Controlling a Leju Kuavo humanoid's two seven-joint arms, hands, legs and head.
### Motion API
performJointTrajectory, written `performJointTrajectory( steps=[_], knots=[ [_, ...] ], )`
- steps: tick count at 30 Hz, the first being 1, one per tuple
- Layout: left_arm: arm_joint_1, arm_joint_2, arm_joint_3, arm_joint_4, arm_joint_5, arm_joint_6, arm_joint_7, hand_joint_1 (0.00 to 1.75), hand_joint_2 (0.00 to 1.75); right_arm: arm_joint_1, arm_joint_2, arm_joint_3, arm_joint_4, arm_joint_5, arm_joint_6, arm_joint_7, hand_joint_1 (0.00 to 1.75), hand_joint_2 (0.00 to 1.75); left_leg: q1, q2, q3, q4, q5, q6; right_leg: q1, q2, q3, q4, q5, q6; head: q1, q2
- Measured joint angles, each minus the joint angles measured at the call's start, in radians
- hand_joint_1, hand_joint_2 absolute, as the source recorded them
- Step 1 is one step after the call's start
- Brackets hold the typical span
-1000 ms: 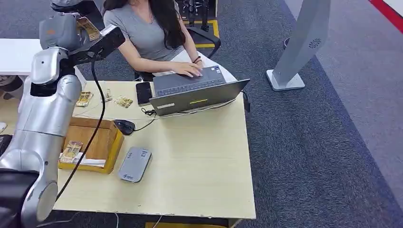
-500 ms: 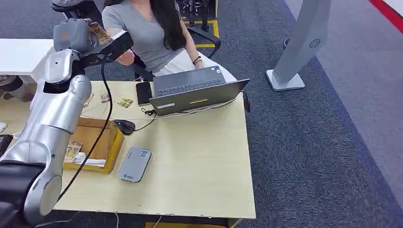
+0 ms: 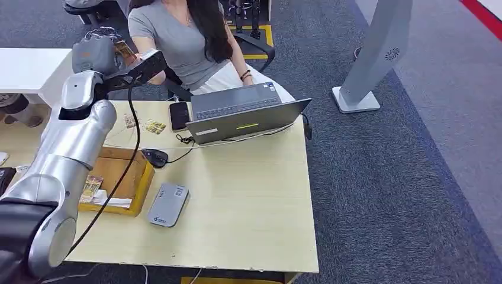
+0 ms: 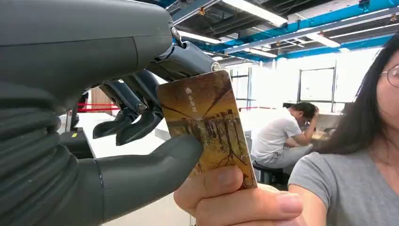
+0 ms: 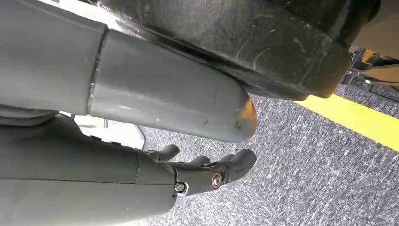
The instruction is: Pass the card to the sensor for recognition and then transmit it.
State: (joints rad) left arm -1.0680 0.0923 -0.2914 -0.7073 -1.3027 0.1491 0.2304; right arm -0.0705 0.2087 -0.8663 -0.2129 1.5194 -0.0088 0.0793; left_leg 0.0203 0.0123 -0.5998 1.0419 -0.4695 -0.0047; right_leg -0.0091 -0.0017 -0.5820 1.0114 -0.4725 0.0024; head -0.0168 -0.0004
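left hand (image 4: 141, 141): pinches card (image 4: 207, 127) between thumb and fingers | person's hand (image 4: 240, 202) grips card's lower edge | right hand (image 5: 197, 174): empty, fingers loosely curled

You have very little readable text here. The card (image 4: 207, 129) in the left wrist view carries a short line of small pale characters near a small emblem at its upper part, but they are too small for you to make out. In the head view, the grey sensor (image 3: 168, 204) on the table (image 3: 248, 201) bears a small dark mark at its near corner and small dark labels at its far end, all too blurred to read. You can read no numbers or brand names.
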Motion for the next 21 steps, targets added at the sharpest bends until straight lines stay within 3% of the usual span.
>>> performJointTrajectory(
  steps=[5, 6, 7, 17, 21],
  knots=[
    [0.000, 0.000, 0.000, 0.011, 0.000, 0.000, 0.000, 1.75, 1.75, 0.000, 0.000, 0.000, 0.000, 0.000, 0.000, 0.000, 0.00, 0.00, 0.000, 0.000, 0.000, 0.000, 0.000, 0.000, 0.000, 0.000, 0.000, 0.000, 0.000, 0.000, 0.000, 0.000],
    [0.000, 0.001, 0.000, 0.011, 0.000, 0.000, 0.000, 0.68, 1.75, 0.000, 0.000, 0.000, 0.000, 0.000, 0.000, 0.000, 0.00, 0.00, 0.000, 0.000, 0.000, 0.000, 0.000, 0.000, 0.000, 0.000, 0.000, 0.000, 0.000, 0.000, 0.000, 0.000],
    [0.001, 0.001, 0.000, 0.013, 0.000, 0.002, -0.001, 0.00, 1.75, 0.000, 0.000, 0.000, 0.000, 0.000, 0.000, 0.000, 0.00, 0.00, 0.000, 0.000, 0.000, 0.000, 0.000, 0.000, 0.000, 0.000, 0.000, 0.000, 0.000, 0.000, 0.000, 0.000],
    [0.067, 0.018, 0.001, -0.031, 0.012, 0.131, -0.064, 0.00, 1.75, 0.001, -0.001, 0.000, 0.000, -0.004, -0.003, 0.000, 0.00, 0.00, 0.000, 0.000, 0.000, 0.000, 0.000, 0.000, 0.000, 0.000, 0.000, 0.000, 0.000, 0.000, 0.000, 0.000],
    [0.171, 0.037, 0.013, -0.147, 0.092, 0.221, -0.165, 0.00, 1.75, 0.001, 0.000, 0.000, 0.001, -0.022, -0.005, 0.000, 0.00, 0.00, 0.000, 0.001, 0.000, -0.001, 0.000, 0.000, 0.000, 0.000, 0.000, 0.000, 0.000, 0.000, 0.001, 0.000]
  ],
)
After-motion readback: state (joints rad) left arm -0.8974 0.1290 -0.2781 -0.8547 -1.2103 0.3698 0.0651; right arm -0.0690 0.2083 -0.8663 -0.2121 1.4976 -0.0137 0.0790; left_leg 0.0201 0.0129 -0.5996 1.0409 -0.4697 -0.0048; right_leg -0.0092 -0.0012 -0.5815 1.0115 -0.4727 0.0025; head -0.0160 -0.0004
